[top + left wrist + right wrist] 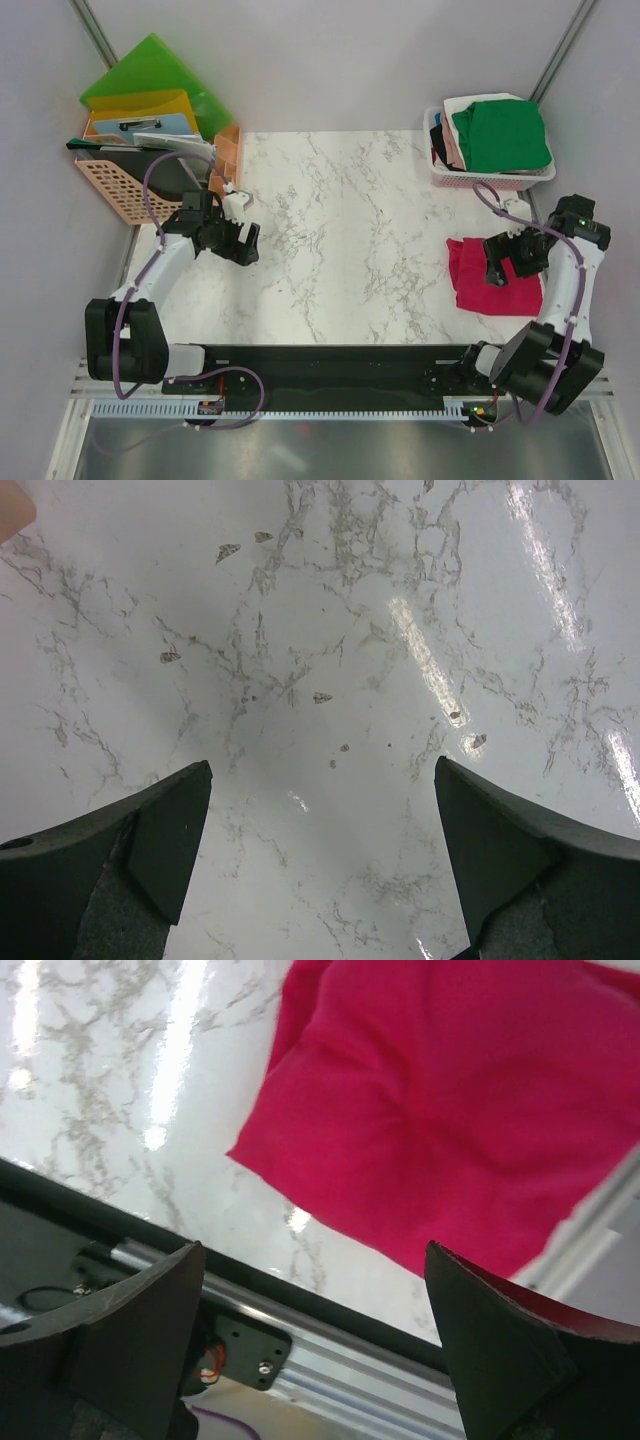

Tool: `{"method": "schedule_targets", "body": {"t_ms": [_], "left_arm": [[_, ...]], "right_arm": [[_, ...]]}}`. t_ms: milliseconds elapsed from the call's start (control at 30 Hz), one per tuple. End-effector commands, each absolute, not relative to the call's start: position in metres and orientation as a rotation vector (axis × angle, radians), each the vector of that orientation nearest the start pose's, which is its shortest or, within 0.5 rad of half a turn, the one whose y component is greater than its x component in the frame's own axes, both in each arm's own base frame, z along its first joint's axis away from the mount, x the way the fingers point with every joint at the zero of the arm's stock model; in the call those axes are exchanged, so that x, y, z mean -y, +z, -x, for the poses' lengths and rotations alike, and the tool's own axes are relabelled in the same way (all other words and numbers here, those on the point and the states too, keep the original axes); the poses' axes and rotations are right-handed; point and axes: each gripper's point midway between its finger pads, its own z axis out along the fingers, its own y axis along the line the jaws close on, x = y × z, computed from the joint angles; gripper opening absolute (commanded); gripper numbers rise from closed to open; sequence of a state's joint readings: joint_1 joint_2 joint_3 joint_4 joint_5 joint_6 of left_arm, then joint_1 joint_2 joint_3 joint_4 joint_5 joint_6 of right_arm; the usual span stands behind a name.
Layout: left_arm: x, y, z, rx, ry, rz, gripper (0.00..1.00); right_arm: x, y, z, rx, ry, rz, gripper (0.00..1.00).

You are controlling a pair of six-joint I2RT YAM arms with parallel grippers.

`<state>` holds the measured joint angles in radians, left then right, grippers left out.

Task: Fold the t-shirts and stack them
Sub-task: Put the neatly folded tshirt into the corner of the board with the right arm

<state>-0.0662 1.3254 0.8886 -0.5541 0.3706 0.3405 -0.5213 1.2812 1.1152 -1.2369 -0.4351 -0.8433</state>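
Observation:
A folded crimson-pink t-shirt (477, 278) lies flat on the marble table at the right; it fills the upper part of the right wrist view (450, 1100). My right gripper (510, 258) hovers above it, open and empty (315, 1260). Several more t-shirts, green (500, 133) on top with white, beige-pink and black under it, sit piled in a pale pink basket (440, 175) at the back right. My left gripper (238, 242) is open and empty over bare marble at the left (320, 775), far from any shirt.
A peach crate (110, 185) with green (150, 70) and yellow (140, 105) folders and papers stands at the back left, close behind my left arm. The black rail (330, 360) runs along the table's near edge and shows in the right wrist view (330, 1305).

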Motion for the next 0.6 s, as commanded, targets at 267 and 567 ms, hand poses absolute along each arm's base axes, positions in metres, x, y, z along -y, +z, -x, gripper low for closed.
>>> {"method": "schedule_targets", "body": {"t_ms": [267,567], "left_arm": [[0.069,0.097,-0.310,-2.368,-0.325,-0.683,1.00],[0.066,0.102,-0.312,-2.358,-0.297,-0.675,1.00]], "right_arm": [[0.141,0.107,-0.215,-2.561,-0.334,0.407,0.98],[0.156,0.067,-0.235,-2.626,-0.081,0.267,0.98]]}}
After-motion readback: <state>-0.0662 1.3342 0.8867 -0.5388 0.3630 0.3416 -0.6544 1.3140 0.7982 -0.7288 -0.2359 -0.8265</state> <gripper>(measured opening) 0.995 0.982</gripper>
